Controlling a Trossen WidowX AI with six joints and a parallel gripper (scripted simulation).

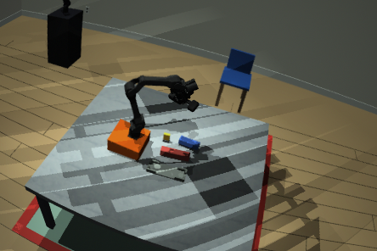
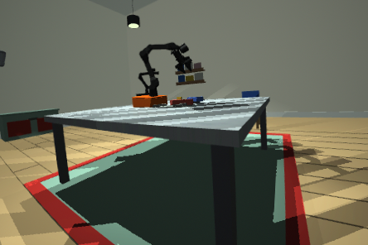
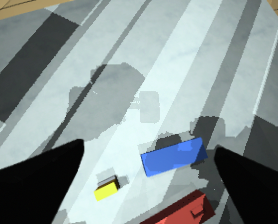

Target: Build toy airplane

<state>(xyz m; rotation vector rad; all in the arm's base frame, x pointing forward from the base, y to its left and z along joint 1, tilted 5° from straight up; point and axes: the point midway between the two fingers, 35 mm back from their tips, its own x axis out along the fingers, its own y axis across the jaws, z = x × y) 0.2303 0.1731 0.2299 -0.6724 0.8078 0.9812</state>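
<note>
My gripper (image 1: 192, 103) (image 2: 185, 62) (image 3: 150, 149) is open and empty. It hangs high above the table, over the loose parts. A blue block (image 1: 188, 142) (image 2: 196, 98) (image 3: 174, 156) lies flat on the table, below and between the fingers in the wrist view. A long red block (image 1: 175, 153) (image 2: 182, 102) (image 3: 182, 210) lies just in front of it. A small yellow piece (image 1: 166, 136) (image 3: 106, 190) lies to their left. The grey jig (image 1: 167, 170) with its cradle lies flat in front of the red block and holds nothing.
The arm stands on an orange base (image 1: 128, 141) (image 2: 149, 100) left of the parts. The table (image 1: 127, 203) (image 2: 166, 116) has a grey striped top. A blue chair (image 1: 238, 72) stands beyond the far edge.
</note>
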